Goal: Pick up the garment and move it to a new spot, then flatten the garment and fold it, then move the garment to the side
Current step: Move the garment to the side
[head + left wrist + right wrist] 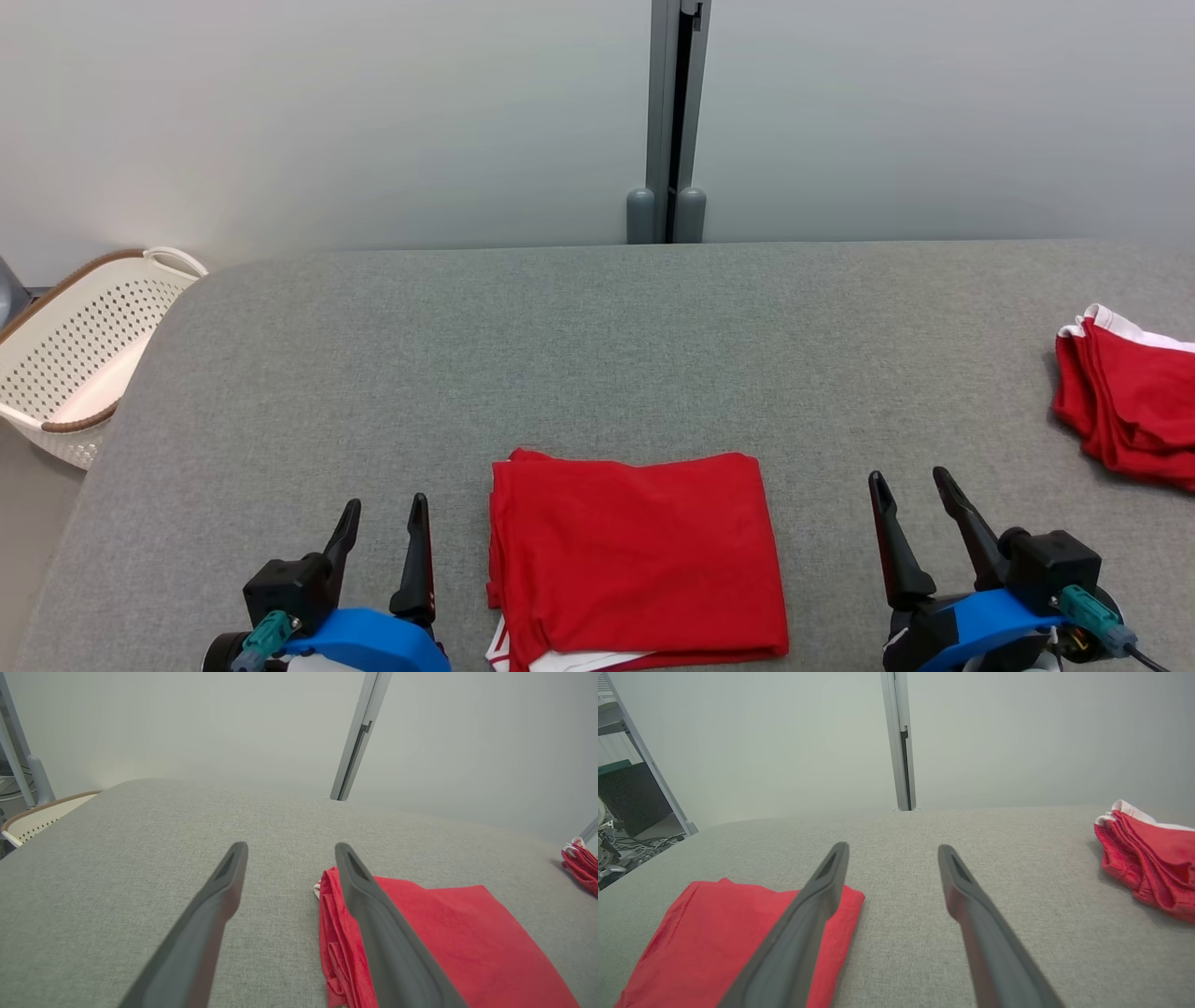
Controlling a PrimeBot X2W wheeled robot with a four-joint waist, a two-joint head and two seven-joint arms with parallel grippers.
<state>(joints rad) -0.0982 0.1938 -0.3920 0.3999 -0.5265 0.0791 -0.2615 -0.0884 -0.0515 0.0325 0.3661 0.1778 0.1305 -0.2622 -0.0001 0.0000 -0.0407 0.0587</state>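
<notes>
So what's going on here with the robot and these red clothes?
A two-armed robot is folding laundry. A red garment lies folded on the grey table before it; the left jaws and right jaws stand open either side, holding nothing. A second folded red garment sits at the table's right edge, and a white laundry basket stands off its left.

1. The table (597,327) is showing a grey woven cloth cover, matt and slightly rough.
2. The garment (635,551) is looking like soft red cloth, matt, with white trim.
3. The second garment (1134,411) is showing the same matt red cloth, edged in white.
4. The basket (75,373) is looking like smooth cream perforated plastic with a brown rim.
5. The left gripper (386,501) and right gripper (907,474) are showing dark matt fingers and smooth blue plastic shells.
6. The wall (327,121) is looking smooth and matt, and the post (674,112) is looking like grey metal.
</notes>
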